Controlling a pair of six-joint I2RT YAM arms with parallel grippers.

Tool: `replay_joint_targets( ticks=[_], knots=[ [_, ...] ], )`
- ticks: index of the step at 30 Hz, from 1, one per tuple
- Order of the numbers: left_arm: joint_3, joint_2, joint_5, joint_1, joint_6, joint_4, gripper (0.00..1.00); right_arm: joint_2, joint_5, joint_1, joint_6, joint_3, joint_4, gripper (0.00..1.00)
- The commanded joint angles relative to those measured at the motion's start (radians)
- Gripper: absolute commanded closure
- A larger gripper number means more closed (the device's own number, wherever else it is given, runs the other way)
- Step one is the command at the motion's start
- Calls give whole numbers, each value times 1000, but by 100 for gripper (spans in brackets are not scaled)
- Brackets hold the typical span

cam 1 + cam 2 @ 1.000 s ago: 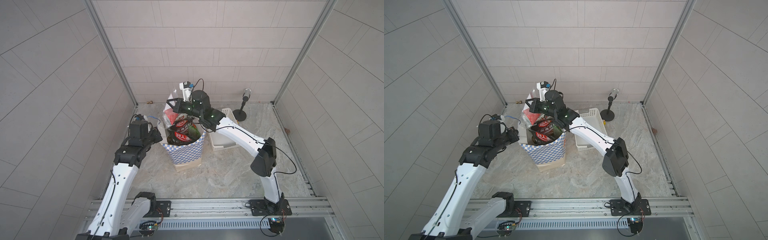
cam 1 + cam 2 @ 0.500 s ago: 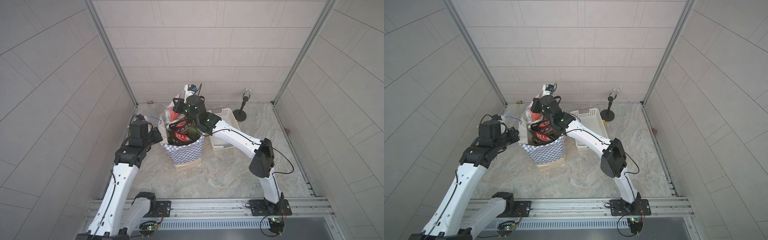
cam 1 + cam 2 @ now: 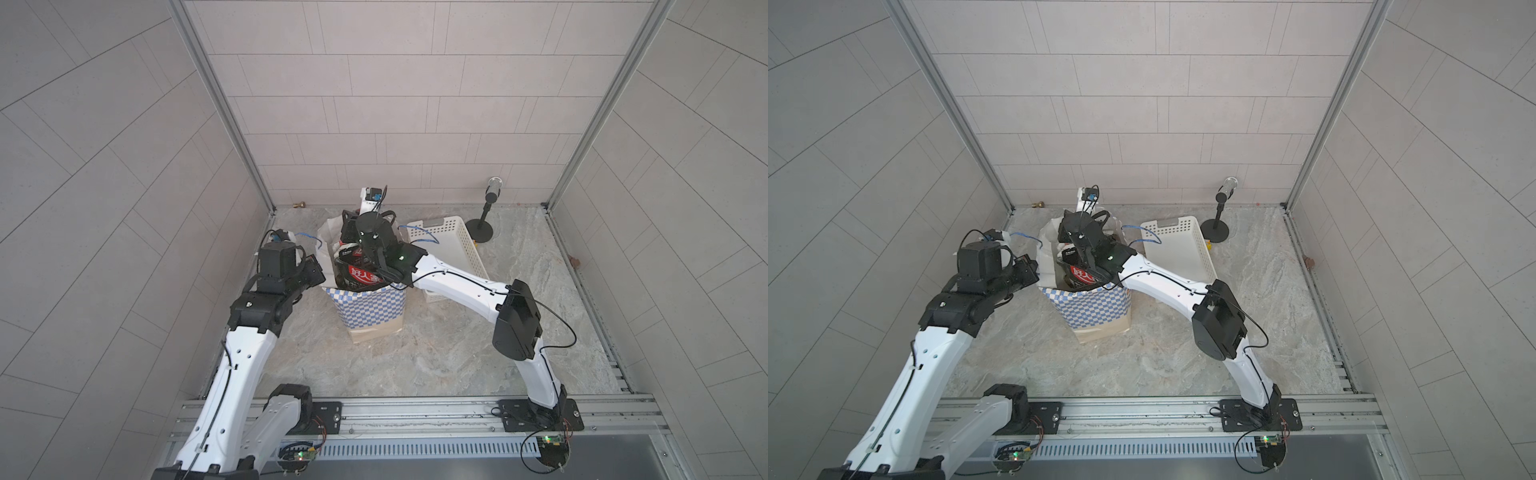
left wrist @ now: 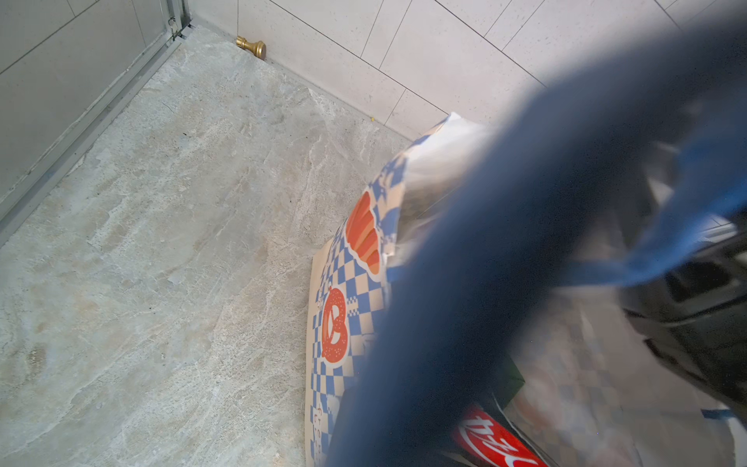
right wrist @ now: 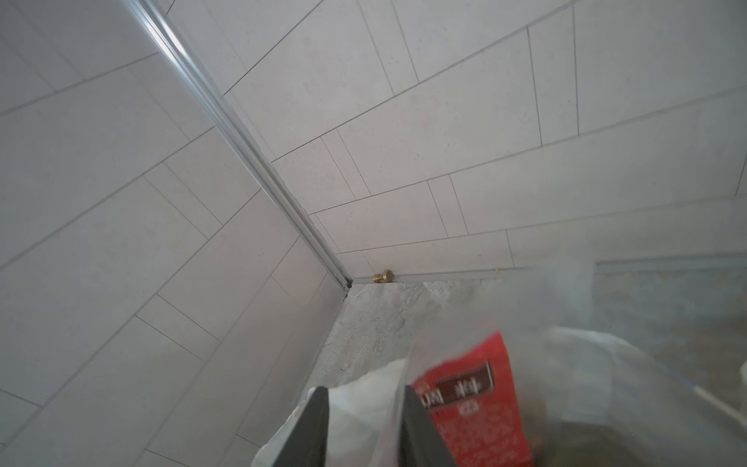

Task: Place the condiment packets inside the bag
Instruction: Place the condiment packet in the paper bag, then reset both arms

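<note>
- Several condiment packets [image 3: 363, 276], black with red labels, stand crowded in the blue-and-white checked paper bag [image 3: 370, 309] at the middle of the tabletop [image 3: 415, 365]. The white perforated basket [image 3: 451, 237] sits just beside it.
- My right end effector [image 5: 364, 404] hangs over the bag's mouth with its fingers spread. I see no pouch pinched between them. A blurred red packet [image 5: 473, 404] shows just beside one finger, over the bag's white inside.
- My left end effector [image 3: 318, 276] is pressed together at the bag's rim on my left side. Whether it pinches the paper I cannot tell, because a blurred blue band blocks that wrist view.
- These pouches look light, floppy and slick, so I would pinch a flat sealed edge rather than the bulging middle.
- The bag is thin paper and looks nearly full, so a hard push could crumple or tip it.
</note>
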Motion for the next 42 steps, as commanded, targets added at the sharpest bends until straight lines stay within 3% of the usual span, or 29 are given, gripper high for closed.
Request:
replay_joint_targets(
  ticks=[1,3,5,9,14,18,22,25,27,30,32,34,37,39,42],
  knots=[
    [-1,-5,21,5,-1,-3,94,-51,-3,1,-11,23,-8,52],
    [14,-3,29,4,-1,-10,85,-79,-30,-2,-14,6,-26,49],
    [40,-3,42,4,-2,-31,66,-123,-57,-7,-17,-30,-36,47],
    [119,-14,78,4,1,-102,38,-243,-154,-26,-68,-145,-16,45],
    [204,-68,66,4,41,-179,19,-448,-361,-53,-318,-316,-27,30],
    [261,-100,0,4,90,-195,12,-650,-400,-120,-425,-479,-116,15],
    [329,-56,-154,4,140,-158,2,-857,-512,-323,-370,-664,-204,0],
    [374,-21,-287,5,142,-93,0,-976,-550,-546,-358,-775,-261,0],
    [392,0,-305,7,130,-39,0,-1042,-529,-661,-344,-853,-281,0],
    [372,43,-400,15,117,86,0,-1102,-516,-819,-315,-990,-222,0],
    [335,98,-470,68,123,167,0,-1095,-534,-932,-267,-1065,-174,0],
    [314,167,-436,199,65,174,0,-1070,-563,-1022,-233,-1130,-112,1],
    [230,219,-359,390,-85,168,0,-1038,-481,-1038,-328,-1226,52,1],
    [97,213,-353,418,-42,292,0,-990,-454,-1038,-418,-1298,188,0],
    [-134,184,-240,410,54,527,0,-901,-486,-1038,-501,-1379,337,0]
  ],
)
